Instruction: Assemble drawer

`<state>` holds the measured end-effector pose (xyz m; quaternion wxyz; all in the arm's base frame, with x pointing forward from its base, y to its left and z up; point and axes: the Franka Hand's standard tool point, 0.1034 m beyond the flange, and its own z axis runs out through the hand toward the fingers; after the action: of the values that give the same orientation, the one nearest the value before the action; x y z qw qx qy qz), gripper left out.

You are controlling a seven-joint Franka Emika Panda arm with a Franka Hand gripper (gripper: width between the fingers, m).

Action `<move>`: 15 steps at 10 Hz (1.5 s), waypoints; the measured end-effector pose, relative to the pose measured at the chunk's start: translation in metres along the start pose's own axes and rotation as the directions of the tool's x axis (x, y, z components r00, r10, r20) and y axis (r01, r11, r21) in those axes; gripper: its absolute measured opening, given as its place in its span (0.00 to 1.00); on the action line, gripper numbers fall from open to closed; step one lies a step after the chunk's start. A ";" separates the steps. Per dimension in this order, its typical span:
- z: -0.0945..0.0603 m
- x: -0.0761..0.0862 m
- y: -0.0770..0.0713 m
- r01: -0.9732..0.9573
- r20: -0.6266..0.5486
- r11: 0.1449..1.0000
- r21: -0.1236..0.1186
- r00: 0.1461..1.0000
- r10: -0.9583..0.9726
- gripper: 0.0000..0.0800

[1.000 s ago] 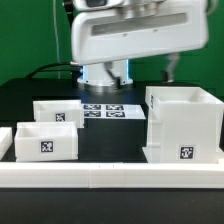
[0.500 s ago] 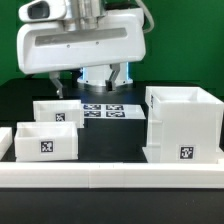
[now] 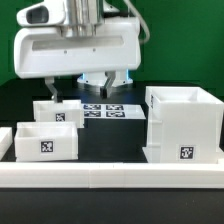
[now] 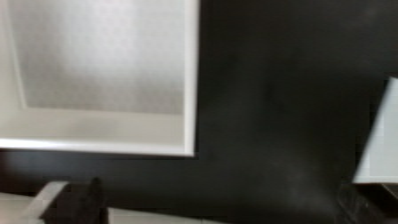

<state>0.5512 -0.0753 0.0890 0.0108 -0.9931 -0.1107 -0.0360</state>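
Observation:
The drawer's tall white casing [image 3: 185, 125] stands at the exterior view's right, with a tag low on its front. Two white trays sit at the left, one further back [image 3: 58, 112] and one in front [image 3: 45, 142], each tagged. My gripper [image 3: 82, 92] hangs by the front tray and above the table beside it, open and empty, with its fingers spread wide. In the wrist view, my gripper [image 4: 222, 205] shows a dark fingertip [image 4: 80, 200] over the black table, beside a tray's open inside [image 4: 98, 70].
The marker board [image 3: 105, 110] lies flat behind the trays, near the arm's base. The low white border wall [image 3: 110, 172] runs along the front. Another white edge [image 4: 381, 140] shows in the wrist view; I cannot tell which part it is.
My hand has moved toward the exterior view's left and a little lower, from above the middle to near the front tray. The parts have not moved.

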 end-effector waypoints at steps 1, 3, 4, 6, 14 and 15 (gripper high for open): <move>0.011 -0.010 0.004 0.007 0.004 1.000 -0.019 1.000 -0.007 0.81; 0.025 -0.020 0.013 0.002 -0.016 0.999 -0.044 1.000 -0.003 0.81; 0.033 -0.026 0.019 0.009 -0.001 0.999 -0.039 1.000 -0.009 0.81; 0.032 -0.024 0.017 0.011 -0.003 0.999 -0.039 1.000 -0.011 0.81; 0.069 -0.044 0.001 -0.006 0.058 1.000 -0.007 0.998 0.007 0.81; 0.072 -0.046 0.000 -0.006 0.060 1.000 -0.008 0.998 0.006 0.81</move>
<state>0.5115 -0.0836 0.0142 0.0038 -0.9941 -0.1078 -0.0067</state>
